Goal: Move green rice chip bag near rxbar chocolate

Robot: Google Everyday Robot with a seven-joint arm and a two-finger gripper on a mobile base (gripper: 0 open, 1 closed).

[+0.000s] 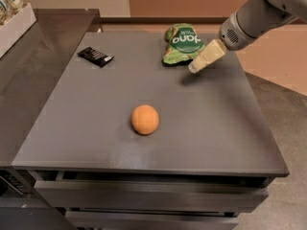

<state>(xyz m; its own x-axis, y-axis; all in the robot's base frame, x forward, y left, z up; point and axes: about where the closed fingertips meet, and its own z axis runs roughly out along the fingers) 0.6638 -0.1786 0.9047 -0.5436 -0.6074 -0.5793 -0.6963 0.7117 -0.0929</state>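
Note:
The green rice chip bag (182, 44) lies at the far middle of the grey table (96, 109), with a dark green round label and white lettering. The rxbar chocolate (95, 56), a small flat black bar, lies at the far left of the table, well apart from the bag. My gripper (195, 69) comes in from the upper right on the grey arm. Its cream-coloured fingers point down and left, just beside the bag's right edge and a little above the table.
An orange ball (145, 119) sits near the table's middle, closer to the front. A dark counter (33, 61) adjoins the table on the left, with a white bin (14, 20) at its far end. Drawers (144, 195) run under the front edge.

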